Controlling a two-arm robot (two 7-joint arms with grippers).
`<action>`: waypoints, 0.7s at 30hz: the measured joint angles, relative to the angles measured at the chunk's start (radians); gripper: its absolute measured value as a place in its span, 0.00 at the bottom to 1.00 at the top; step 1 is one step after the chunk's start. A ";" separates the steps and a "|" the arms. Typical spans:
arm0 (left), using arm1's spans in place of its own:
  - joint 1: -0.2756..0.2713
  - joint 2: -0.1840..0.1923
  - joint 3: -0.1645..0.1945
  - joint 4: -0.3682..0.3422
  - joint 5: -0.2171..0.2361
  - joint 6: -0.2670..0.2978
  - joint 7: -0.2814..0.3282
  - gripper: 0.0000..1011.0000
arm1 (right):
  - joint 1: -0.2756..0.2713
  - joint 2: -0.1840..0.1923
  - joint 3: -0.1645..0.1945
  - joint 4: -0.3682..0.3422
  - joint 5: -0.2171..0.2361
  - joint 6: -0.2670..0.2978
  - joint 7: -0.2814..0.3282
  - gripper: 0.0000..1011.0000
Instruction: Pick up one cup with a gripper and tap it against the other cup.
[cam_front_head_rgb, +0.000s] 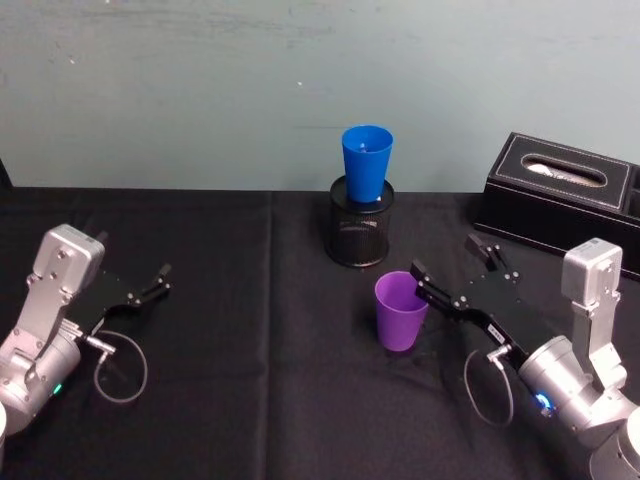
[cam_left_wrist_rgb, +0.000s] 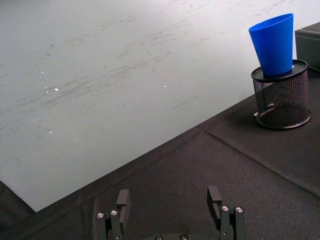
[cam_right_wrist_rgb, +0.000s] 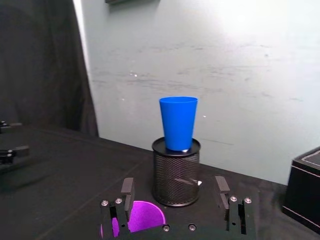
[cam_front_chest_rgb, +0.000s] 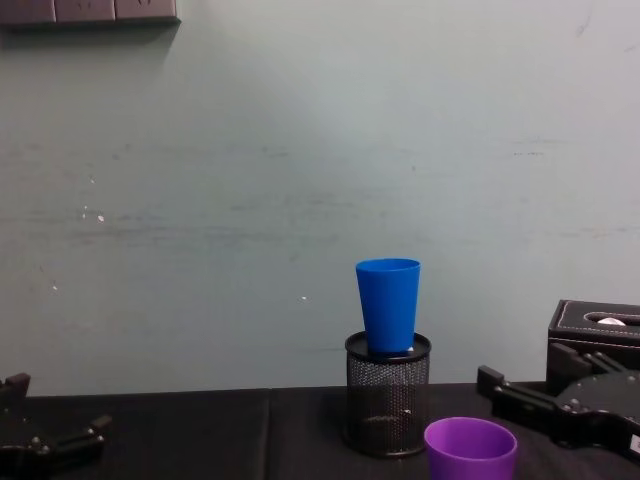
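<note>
Purple cup (cam_front_head_rgb: 401, 311) beside right gripper (cam_front_head_rgb: 449, 268)

A tapered purple cup (cam_front_head_rgb: 401, 312) stands upright and open-mouthed on the black-draped table, near the middle of the surface toward the robot's right. Behind it, a tapered bright blue cup (cam_front_head_rgb: 366, 164) sits upright with its narrow base resting on the closed top of a black wire-mesh pen holder (cam_front_head_rgb: 360, 235), raised above the tabletop against the pale wall. The two cups stand apart, the purple one lower and nearer the robot.
</note>
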 joint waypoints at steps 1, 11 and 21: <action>0.000 0.000 0.000 0.000 0.000 0.000 0.000 1.00 | -0.001 -0.001 0.001 0.000 -0.003 0.000 -0.004 0.99; 0.000 0.000 0.000 0.000 0.000 0.000 0.000 1.00 | -0.011 -0.016 0.027 -0.003 -0.032 0.006 -0.045 0.99; 0.000 0.000 0.000 0.000 0.000 0.000 0.000 1.00 | -0.019 -0.036 0.058 -0.006 -0.060 0.023 -0.090 0.99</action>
